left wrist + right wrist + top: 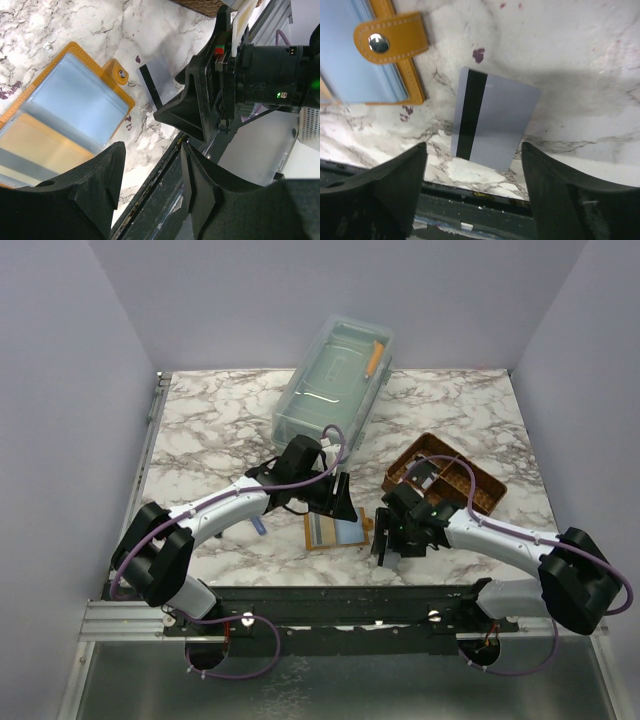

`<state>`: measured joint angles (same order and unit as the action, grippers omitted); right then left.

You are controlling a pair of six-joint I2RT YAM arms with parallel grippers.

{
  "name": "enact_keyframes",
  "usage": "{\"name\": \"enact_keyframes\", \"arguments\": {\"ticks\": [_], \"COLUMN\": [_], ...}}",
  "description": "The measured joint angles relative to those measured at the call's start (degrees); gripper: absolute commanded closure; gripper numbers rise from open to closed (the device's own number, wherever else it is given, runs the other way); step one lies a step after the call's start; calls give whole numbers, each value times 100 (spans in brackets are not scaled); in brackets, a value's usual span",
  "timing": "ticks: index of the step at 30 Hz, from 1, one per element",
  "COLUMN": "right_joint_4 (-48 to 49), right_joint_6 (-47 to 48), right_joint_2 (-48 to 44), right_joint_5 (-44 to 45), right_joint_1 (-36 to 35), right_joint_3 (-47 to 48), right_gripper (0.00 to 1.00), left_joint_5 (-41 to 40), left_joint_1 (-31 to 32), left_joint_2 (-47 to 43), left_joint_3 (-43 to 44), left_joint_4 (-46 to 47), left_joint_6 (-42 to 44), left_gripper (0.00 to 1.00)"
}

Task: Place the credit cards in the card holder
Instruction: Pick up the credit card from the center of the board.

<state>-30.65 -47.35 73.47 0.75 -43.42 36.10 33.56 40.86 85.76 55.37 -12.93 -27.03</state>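
The orange-tan card holder (336, 532) lies open on the marble near the front edge. Its light-blue panel and snap tab (389, 39) face up, and tan and grey bands show in its other half (35, 150). A grey credit card (495, 120) with a black stripe lies flat just right of the tab, also seen as the grey card (159, 80) in the left wrist view. My right gripper (474, 150) is open, its fingertips either side of the card's near end without touching it. My left gripper (152, 180) hangs open and empty over the holder's far edge.
A brown woven divided tray (478, 480) stands to the right behind the right arm. A clear plastic lidded box (335, 380) sits at the back middle. The black metal rail (330, 602) of the table's front edge runs just below the card and holder.
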Motion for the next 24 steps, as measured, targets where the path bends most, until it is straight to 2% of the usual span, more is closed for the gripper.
{"name": "enact_keyframes", "arguments": {"ticks": [3,9,16,24], "right_joint_4": [-120,-103,31,144], "right_joint_6": [-7,219,501,566], "right_joint_2": [-9,256,789,866], "right_joint_5": [184,610,793,636], "right_joint_1": [114,852,872,529], "right_joint_3": [111,345,603,599], "right_gripper": [23,33,55,64], "left_joint_5": [0,0,-2,-11], "left_joint_1": [15,52,52,52], "left_joint_2": [0,0,-39,-140], "left_joint_3": [0,0,-22,-107], "left_joint_4": [0,0,2,4], "left_joint_6": [-17,-20,-24,-35], "left_gripper": [46,46,46,46]}}
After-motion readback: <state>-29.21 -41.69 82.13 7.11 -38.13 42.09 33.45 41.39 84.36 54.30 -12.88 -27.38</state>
